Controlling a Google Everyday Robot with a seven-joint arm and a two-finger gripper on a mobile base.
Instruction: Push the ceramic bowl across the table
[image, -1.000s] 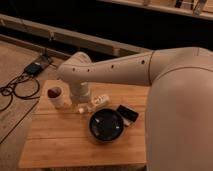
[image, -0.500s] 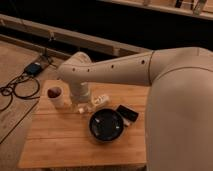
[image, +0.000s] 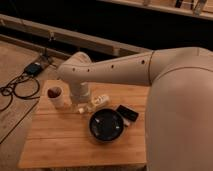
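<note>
Ceramic bowl (image: 106, 125) sits upright on the table (image: 55, 145): glossy black, round, shallow, a little toward 4 o'clock from the middle of the tabletop, its near rim short of the front edge. Tabletop is light wooden planks, with the grain running side to side in the camera view. Gripper (image: 89, 106) is well above the wood at about 10 o'clock from the bowl, just beside the rim; cannot tell whether it touches the bowl. Cannot tell either whether the gripper is spread or pressed together. Pale arm (image: 115, 70) comes in from 3 o'clock, crosses above the far half of the table, bends at a rounded elbow near 11 o'clock and drops straight down to the wrist. Large pale body of the robot fills the 3 to 5 o'clock side of the view and hides the table's right edge. Small black rectangular block (image: 127, 113) lies flat at 1 o'clock from the bowl, just beside its rim; contact uncertain. White cup (image: 55, 97) with dark contents stands upright at 9 o'clock from the gripper, near the left end of the table and well apart from the bowl. Off the table at 9 to 10 o'clock, dark cables (image: 15, 90) loop on the floor near a small dark box (image: 34, 68).
</note>
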